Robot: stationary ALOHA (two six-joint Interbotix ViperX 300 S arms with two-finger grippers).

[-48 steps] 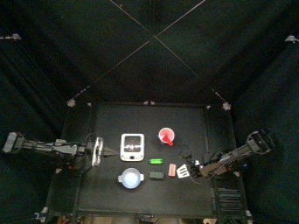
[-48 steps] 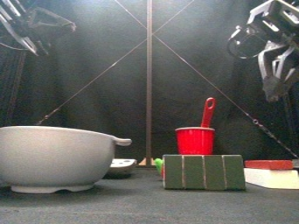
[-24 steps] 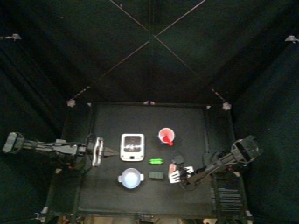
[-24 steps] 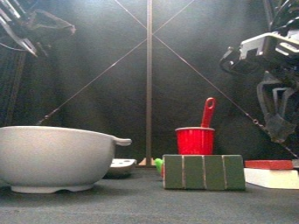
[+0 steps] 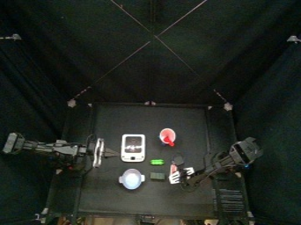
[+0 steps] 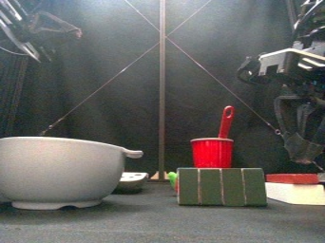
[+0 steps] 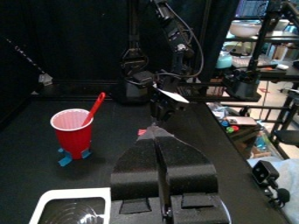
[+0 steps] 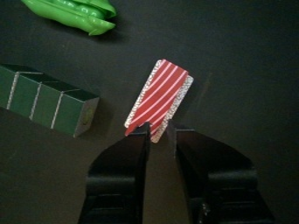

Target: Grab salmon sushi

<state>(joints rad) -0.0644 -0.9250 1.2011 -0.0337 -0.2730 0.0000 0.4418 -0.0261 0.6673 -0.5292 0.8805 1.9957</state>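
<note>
Our right arm reaches in low from the table's right side, bent down toward the front right part of the black table (image 5: 112,119), with the right gripper (image 8: 163,131) pointing down at the salmon sushi (image 8: 160,95). In the right wrist view the two jaw tips stand a narrow gap apart, and the near end of the red-and-white striped piece on its white base lies right at that gap; we cannot tell whether the tips touch it. The piece lies flat on the table, stretching away from the tips. Off to one side of the tips is a row of dark green blocks (image 8: 45,98), and farther beyond it a bright green pod (image 8: 77,12).

Our left arm rests stretched out level at the table's left edge, the left gripper (image 7: 163,144) with its jaws pressed together, pointing across toward our right arm.
</note>
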